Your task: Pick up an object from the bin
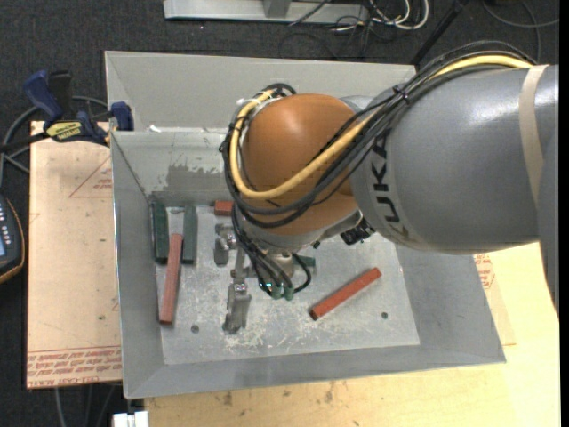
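My gripper (pixel 235 317) reaches down from under the arm's wrist to the bin floor, left of the middle and near the front. Nothing shows in its grasp. A red-brown bar (pixel 345 294) lies slanted on the floor to its right, apart from it. To its left lies a longer reddish bar (pixel 170 278), almost upright in the view. Beyond that bar lie two dark green bars (pixel 159 231) (pixel 189 234) side by side.
A small red piece (pixel 222 207) peeks out by the back wall, partly hidden under the arm's orange cover. The small grey piece (pixel 220 247) towards the back is one of the gripper's fingers. The arm and cover hide the bin's middle and right back.
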Available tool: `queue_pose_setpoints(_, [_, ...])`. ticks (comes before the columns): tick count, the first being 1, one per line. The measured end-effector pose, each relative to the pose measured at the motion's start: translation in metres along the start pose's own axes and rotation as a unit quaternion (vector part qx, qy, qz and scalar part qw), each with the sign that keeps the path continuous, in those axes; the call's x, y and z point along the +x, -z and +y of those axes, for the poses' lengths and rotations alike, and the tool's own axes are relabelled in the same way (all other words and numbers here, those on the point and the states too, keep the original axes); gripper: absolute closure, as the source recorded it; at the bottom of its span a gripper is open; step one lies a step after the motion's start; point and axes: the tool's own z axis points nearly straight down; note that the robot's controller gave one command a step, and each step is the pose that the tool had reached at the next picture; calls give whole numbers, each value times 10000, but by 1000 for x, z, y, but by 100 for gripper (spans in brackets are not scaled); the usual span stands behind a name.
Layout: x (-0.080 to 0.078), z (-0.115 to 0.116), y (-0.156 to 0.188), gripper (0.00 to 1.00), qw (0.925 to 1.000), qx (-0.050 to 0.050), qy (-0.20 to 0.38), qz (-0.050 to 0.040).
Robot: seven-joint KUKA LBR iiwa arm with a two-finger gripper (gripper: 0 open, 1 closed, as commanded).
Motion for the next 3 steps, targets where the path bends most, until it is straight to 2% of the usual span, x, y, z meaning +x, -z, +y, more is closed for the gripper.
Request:
queue_pose_setpoints(1, [-48,45,-161,0,9554,-1,2954,-38])
queue_pose_setpoints(2, [-59,46,-128,0,9305,3,3663,-60])
queue_pose_setpoints(3, [-82,50,-118,0,8861,9,4635,-57])
